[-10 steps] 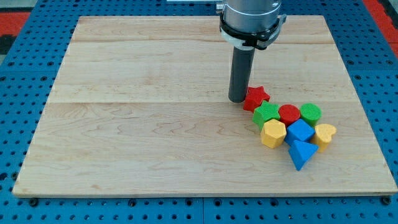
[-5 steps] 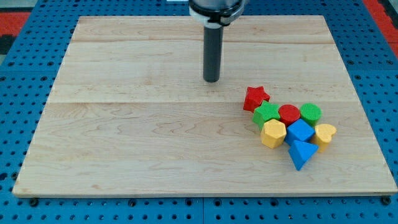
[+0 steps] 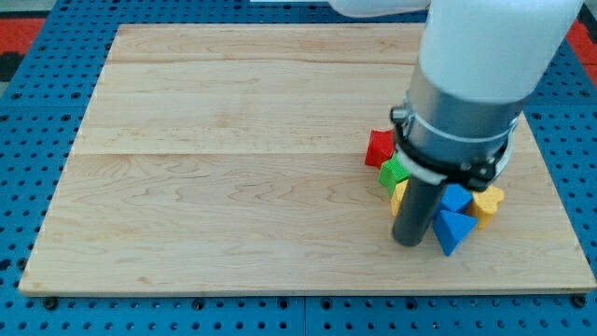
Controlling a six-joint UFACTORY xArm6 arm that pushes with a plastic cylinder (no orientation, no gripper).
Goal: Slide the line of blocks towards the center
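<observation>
A cluster of blocks lies at the view's right on the wooden board point(image 3: 233, 187). My tip point(image 3: 409, 241) rests on the board at the cluster's lower left, just below the yellow block point(image 3: 399, 194) and left of the blue triangular block point(image 3: 453, 230). The arm covers much of the cluster. A red star point(image 3: 378, 147), a green block point(image 3: 392, 172), a blue block point(image 3: 456, 198) and a yellow heart point(image 3: 488, 201) show around it. Other blocks of the cluster are hidden behind the arm.
A blue pegboard point(image 3: 37, 187) surrounds the board on all sides. A red area point(image 3: 23, 23) shows at the view's top left corner.
My tip has moved from the board's upper middle down and right, to just below the cluster's lower left. The visible blocks have not shifted.
</observation>
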